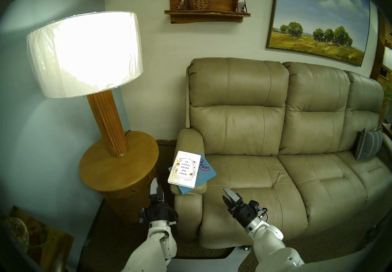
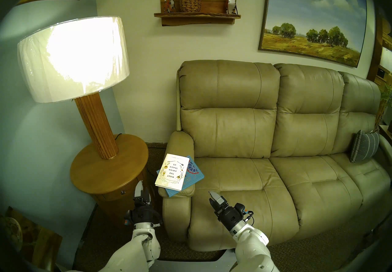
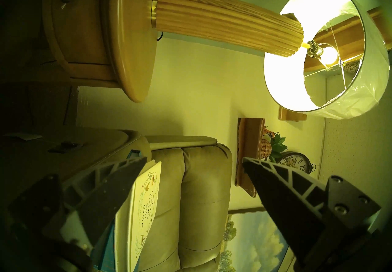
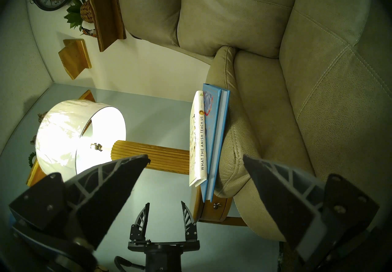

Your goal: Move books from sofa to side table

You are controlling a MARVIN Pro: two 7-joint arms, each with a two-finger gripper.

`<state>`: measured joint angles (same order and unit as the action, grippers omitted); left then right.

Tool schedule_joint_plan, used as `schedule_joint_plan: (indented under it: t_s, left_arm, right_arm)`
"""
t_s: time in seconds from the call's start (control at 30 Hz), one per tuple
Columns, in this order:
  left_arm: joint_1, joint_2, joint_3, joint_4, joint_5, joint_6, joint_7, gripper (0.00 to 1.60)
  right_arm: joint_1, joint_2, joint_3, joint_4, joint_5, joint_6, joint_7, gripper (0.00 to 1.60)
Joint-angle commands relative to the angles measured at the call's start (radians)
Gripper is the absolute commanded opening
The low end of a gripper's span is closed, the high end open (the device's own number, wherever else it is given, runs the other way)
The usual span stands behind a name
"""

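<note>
On the tan leather sofa's (image 1: 265,127) padded armrest, the white hardcover (image 1: 184,168) lies atop the light-blue hardcover (image 1: 206,171), corners overhanging, while the spread-jawed empty left gripper (image 1: 156,189) waits at seven o'clock and the spread-jawed empty right gripper (image 1: 229,198) at four, round honey-coloured wooden side table (image 1: 101,172) at nine.

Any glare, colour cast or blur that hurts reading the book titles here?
Head views: lampshade blown out white, yet the white book title reads clearly. Left wrist view: strong yellow-green cast, bare bulb glaring, book cover oblique and unreadable. Right wrist view: spine text sharp; fisheye bends the sofa.
</note>
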<state>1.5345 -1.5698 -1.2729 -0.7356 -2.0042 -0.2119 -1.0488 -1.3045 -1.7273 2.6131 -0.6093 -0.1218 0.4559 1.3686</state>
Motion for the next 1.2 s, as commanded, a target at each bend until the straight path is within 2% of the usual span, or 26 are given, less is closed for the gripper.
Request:
schedule_joint_plan:
  t_s: [0.0, 0.23, 0.37, 0.8, 1.17]
  left_arm:
    - [-0.112, -0.039, -0.005, 0.066, -0.004, -0.002, 0.005, 1.6]
    - [-0.177, -0.066, -0.013, 0.144, -0.009, -0.022, 0.013, 1.6]
    - [-0.228, -0.089, -0.027, 0.219, -0.019, -0.033, 0.012, 1.6]
    - [-0.363, -0.1, -0.024, 0.379, -0.017, -0.046, 0.048, 1.6]
    - [-0.428, -0.119, -0.015, 0.48, -0.01, -0.045, 0.053, 1.6]
  right_arm:
    - [0.005, -0.001, -0.001, -0.001, 0.002, 0.0, 0.004, 1.6]
    - [0.005, -0.001, -0.001, -0.001, 0.002, 0.0, 0.004, 1.6]
    - [0.005, -0.001, -0.001, -0.001, 0.002, 0.0, 0.004, 1.6]
    - [0.005, -0.001, -0.001, -0.001, 0.002, 0.0, 0.003, 1.6]
    - [0.005, -0.001, -0.001, -0.001, 0.002, 0.0, 0.003, 1.6]
